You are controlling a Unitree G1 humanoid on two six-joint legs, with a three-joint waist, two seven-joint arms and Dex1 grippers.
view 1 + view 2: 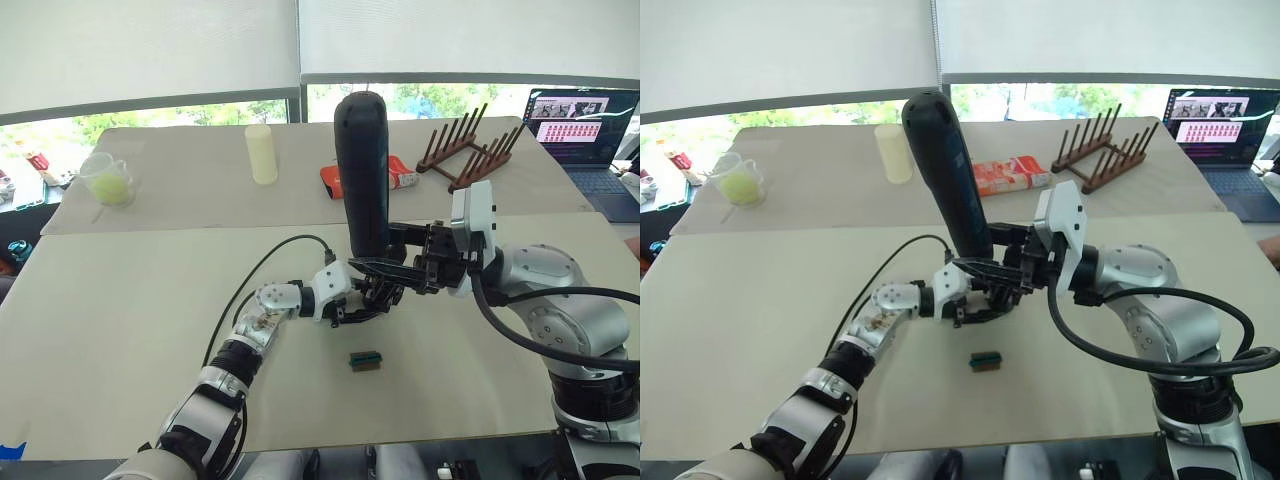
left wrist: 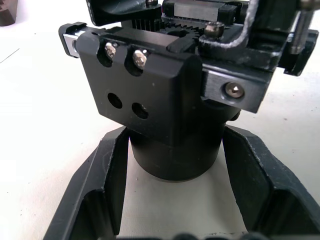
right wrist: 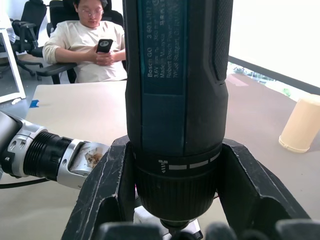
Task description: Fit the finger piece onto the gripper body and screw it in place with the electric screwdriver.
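Note:
The electric screwdriver (image 1: 362,160) stands upright over the table's middle, with my right gripper (image 1: 388,255) shut on its lower end, bit downward. In the right wrist view, the fingers (image 3: 107,190) clamp its collar (image 3: 175,185). Just below it is the gripper body (image 1: 375,292), a chunky black mechanism. My left gripper (image 1: 362,300) is shut on its rounded base (image 2: 175,160). A black block (image 2: 145,85) on the body carries two screws and two empty holes. I cannot make out the finger piece apart from the body.
A small green block (image 1: 366,359) lies on the table in front of the grippers. Farther back stand a cream cup (image 1: 262,152), a jug (image 1: 108,180), a red box (image 1: 400,172), a wooden rack (image 1: 470,150) and a laptop (image 1: 585,125). A seated person (image 3: 95,50) holds a phone.

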